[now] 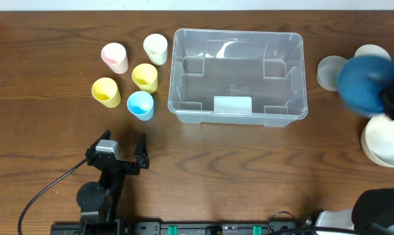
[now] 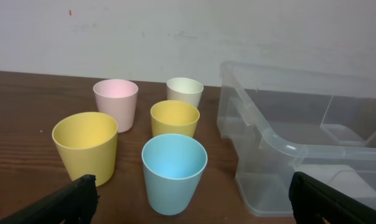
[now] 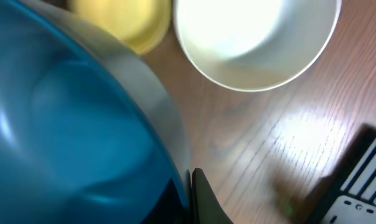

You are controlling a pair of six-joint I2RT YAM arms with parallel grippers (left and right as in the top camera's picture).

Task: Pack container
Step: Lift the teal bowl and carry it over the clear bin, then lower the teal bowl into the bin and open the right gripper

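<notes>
The clear plastic container (image 1: 239, 75) stands empty at the table's middle; it also shows in the left wrist view (image 2: 300, 143). My right gripper (image 1: 389, 101) is shut on the rim of a blue bowl (image 1: 365, 83), held above the table right of the container; the bowl (image 3: 70, 124) fills the left part of the right wrist view, a finger (image 3: 200, 199) against its rim. My left gripper (image 1: 122, 150) is open and empty, facing several cups: blue (image 2: 173, 171), two yellow (image 2: 85, 146) (image 2: 174, 118), pink (image 2: 116, 102), cream (image 2: 185, 92).
A grey bowl (image 1: 329, 72), a cream bowl (image 1: 372, 51) and a white bowl (image 1: 386, 140) sit at the right edge. In the right wrist view a white bowl (image 3: 256, 40) and a yellow bowl (image 3: 122, 22) lie below. Black hardware lines the front edge.
</notes>
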